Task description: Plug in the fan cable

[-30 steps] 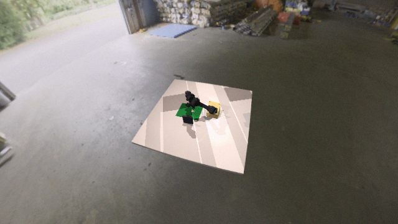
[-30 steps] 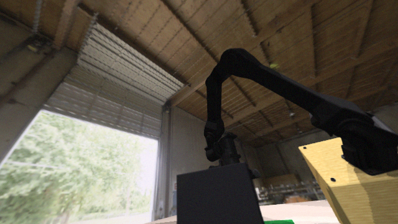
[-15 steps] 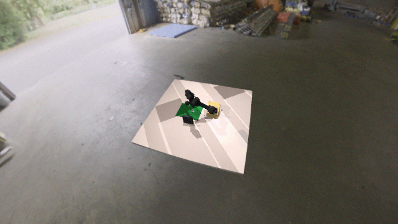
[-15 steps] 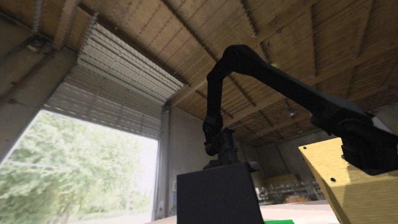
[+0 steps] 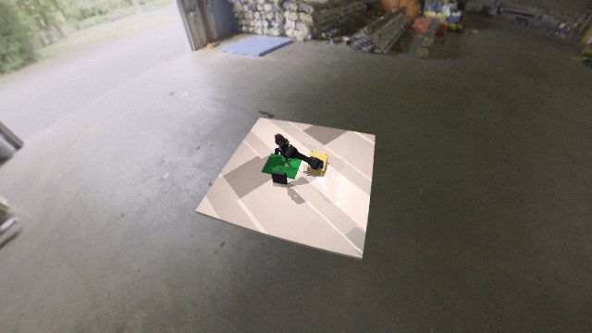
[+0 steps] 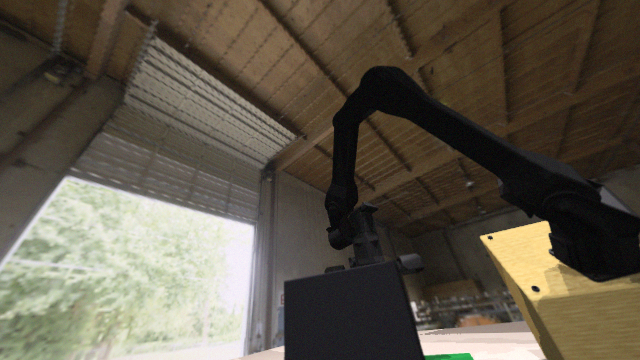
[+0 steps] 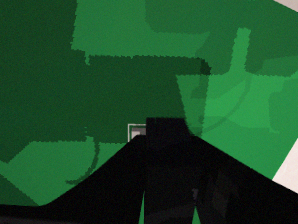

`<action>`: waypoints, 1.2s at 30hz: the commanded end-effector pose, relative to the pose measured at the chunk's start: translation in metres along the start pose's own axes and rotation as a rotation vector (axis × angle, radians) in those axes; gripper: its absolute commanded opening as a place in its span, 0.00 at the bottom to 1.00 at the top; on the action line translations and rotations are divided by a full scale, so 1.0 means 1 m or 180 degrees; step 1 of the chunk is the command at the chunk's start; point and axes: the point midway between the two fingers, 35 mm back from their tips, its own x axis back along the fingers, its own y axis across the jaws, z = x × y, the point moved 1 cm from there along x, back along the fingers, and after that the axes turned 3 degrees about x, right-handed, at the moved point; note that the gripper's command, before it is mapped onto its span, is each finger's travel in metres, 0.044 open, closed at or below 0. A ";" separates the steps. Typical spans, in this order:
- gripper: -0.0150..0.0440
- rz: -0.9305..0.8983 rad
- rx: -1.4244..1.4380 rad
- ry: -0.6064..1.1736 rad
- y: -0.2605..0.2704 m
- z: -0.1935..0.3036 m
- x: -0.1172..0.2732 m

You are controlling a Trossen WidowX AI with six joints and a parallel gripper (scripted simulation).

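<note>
Top view: a grey concrete floor (image 5: 139,185) spreads around the pale, patterned slab (image 5: 296,217) (image 6: 505,350) (image 7: 290,172), the flat green board (image 5: 277,162) (image 6: 452,357) (image 7: 240,120) lying left. Over it, my claw (image 5: 277,151) (image 6: 369,260) (image 7: 165,144) is clamped on the small black blocky plug (image 7: 166,126), probably light, rigid, best held by its sides, just beside the pale-rimmed header (image 7: 136,133) in the wrist view; I cannot tell its seating.

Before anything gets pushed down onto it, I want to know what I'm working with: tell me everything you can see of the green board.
The green board is a flat sheet lying on the pale tabletop, patched in lighter and darker greens. In the wrist view, a small pale-rimmed part shows on it, mostly hidden by the gripper. Whether anything touches the board there, I cannot tell.
</note>
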 end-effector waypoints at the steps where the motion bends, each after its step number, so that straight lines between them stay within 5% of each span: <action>1: 0.25 -0.0014 -0.0497 0.0001 0.001 0.004 0.001; 36: 0.25 -0.0009 -0.4264 0.0014 0.003 0.025 0.000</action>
